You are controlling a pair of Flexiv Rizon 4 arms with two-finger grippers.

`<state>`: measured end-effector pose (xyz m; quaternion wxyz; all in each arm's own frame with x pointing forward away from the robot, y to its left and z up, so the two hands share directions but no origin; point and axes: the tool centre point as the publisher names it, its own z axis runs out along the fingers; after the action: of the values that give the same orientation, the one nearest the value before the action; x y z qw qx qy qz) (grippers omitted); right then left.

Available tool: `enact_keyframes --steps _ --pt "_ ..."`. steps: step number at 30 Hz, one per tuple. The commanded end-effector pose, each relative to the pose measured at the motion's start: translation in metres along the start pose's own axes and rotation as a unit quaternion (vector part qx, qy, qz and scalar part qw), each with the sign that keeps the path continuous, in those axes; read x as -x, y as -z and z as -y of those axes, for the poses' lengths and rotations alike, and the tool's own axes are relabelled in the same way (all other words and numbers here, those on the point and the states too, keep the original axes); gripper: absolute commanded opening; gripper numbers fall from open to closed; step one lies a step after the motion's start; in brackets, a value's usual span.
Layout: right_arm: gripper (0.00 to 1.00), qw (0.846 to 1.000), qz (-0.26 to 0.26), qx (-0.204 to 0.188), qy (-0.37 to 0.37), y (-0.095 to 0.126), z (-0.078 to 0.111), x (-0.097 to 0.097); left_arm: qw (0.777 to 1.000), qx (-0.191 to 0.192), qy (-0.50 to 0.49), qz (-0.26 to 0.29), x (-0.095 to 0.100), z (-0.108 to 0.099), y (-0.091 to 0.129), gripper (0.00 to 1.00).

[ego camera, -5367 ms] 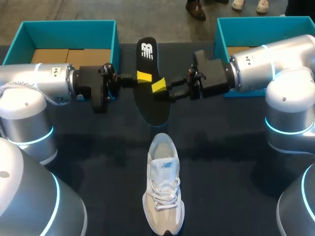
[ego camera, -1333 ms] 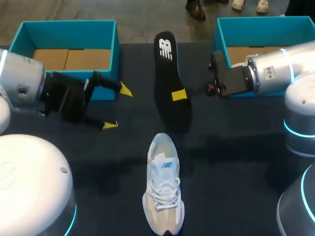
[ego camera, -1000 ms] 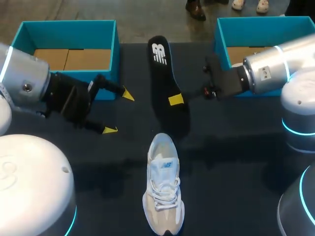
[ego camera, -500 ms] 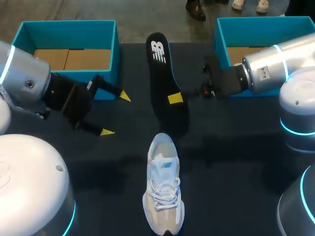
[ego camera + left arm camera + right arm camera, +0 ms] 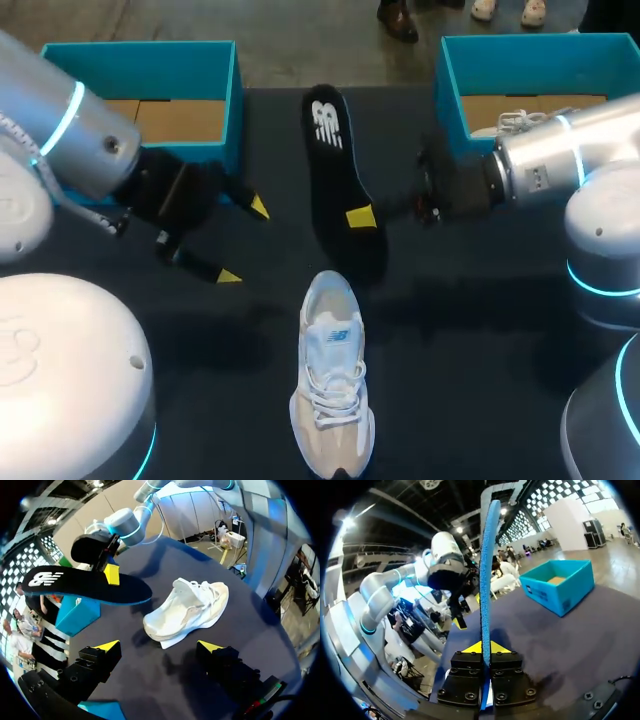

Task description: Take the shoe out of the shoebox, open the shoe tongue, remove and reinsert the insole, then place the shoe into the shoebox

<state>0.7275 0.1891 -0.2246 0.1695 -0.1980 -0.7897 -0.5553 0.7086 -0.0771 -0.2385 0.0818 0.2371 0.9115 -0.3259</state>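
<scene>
- Done: your shoe (image 5: 330, 390) lies out on the tabletop (image 5: 480, 330); the insole (image 5: 335, 170) is removed and held aloft, pinched in the right claw (image 5: 362, 216).
- Left claw (image 5: 243, 241): spread, empty.
- Remaining, as I judge: reinsert the insole, box the shoe.

Open table (image 5: 470, 330) flanks the shoe (image 5: 330, 385) on both sides; side approach to it is free. Over the far middle the insole (image 5: 340, 170), pinched in the right gripper (image 5: 362, 217), hangs just beyond the shoe's far end and bars that lane. The left gripper (image 5: 243, 241), fingers spread, sits left of the insole, apart from both. The left shoebox (image 5: 140, 48) and right shoebox (image 5: 450, 90) close the far corners.
</scene>
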Motion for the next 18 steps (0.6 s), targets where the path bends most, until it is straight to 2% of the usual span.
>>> enact_keyframes --steps 1,13,18 --pt "0.0 1.0 0.012 -0.003 -0.002 -0.007 0.0 -0.005 0.999 0.003 0.001 -0.035 0.011 0.0 -0.009 1.0" --pt "0.0 1.0 0.012 -0.003 -0.002 -0.007 0.0 -0.005 1.0 0.004 0.007 -0.03 0.01 -0.001 -0.012 1.0" --pt "0.0 1.0 0.006 0.023 0.006 -0.013 0.008 0.0 0.999 -0.002 0.041 -0.024 0.002 -0.01 -0.023 1.0"
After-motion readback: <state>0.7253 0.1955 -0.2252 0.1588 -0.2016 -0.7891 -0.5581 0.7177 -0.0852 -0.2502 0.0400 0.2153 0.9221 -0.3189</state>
